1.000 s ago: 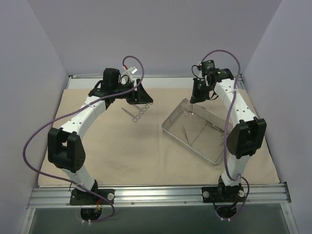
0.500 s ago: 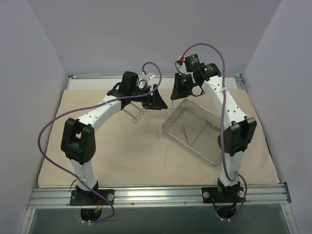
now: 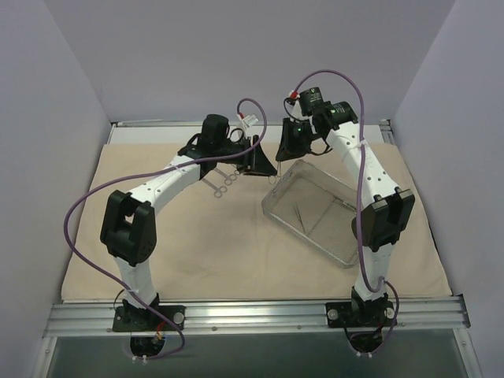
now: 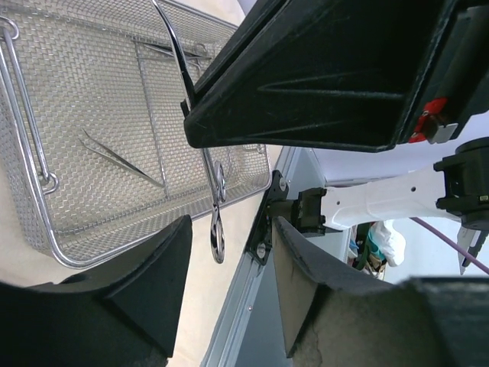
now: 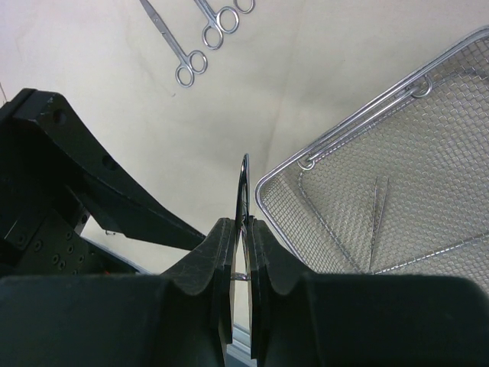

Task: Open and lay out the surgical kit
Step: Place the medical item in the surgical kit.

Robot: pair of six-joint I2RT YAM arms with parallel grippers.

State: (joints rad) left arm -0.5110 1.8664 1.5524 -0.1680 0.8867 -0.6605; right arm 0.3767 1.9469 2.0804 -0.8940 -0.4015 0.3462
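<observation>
The beige cloth wrap (image 3: 197, 244) lies spread flat on the table. The silver wire-mesh tray (image 3: 268, 206) sits on it at the right, with thin forceps (image 3: 302, 216) inside. My right gripper (image 3: 278, 160) hangs above the tray's far left corner, shut on a slim ring-handled instrument (image 5: 244, 183) that dangles below it (image 4: 218, 229). My left gripper (image 3: 258, 164) is close beside it on the left, open (image 4: 231, 225). One of the instrument's rings hangs between its fingertips, not touched. Three scissors (image 3: 223, 183) lie on the cloth behind the left arm.
A metal rail (image 3: 252, 315) runs along the near edge with both arm bases on it. Grey walls close in the left, right and back. The two wrists are nearly touching over the middle back of the cloth.
The right gripper lifted the instrument out of the tray and carried it left. The left arm swung right to meet it, and its jaws narrowed a little.
</observation>
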